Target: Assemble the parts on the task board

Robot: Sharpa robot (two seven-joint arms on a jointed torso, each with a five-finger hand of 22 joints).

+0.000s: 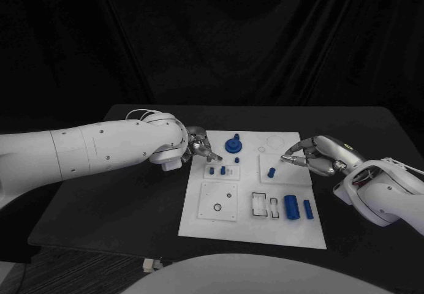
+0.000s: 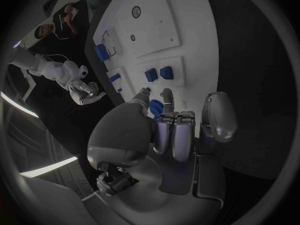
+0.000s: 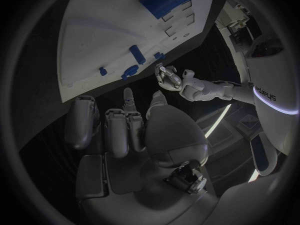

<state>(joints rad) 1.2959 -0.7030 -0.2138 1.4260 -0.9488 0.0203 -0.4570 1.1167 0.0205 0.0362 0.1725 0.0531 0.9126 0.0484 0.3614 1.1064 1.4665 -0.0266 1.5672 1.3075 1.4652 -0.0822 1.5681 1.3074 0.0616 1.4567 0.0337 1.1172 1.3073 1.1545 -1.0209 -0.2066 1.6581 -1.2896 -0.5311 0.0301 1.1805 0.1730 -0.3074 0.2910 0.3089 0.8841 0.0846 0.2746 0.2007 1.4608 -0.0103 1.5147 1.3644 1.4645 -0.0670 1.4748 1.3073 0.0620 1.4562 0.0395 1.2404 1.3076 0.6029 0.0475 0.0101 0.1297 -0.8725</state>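
Head view shows you both hands, left hand (image 1: 200, 149) and right hand (image 1: 316, 156), empty with fingers apart, flanking the task board (image 1: 252, 229), seemingly poised to reach its blue parts (image 1: 291, 207).

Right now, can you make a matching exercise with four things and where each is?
Things:
1. left hand
2. right hand
3. blue knob
4. blue cylinder

Places:
A. board's right edge
B. board's near right part
C. board's far middle
D. board's left edge

Pairs: 1-D, 2-A, 3-C, 4-B
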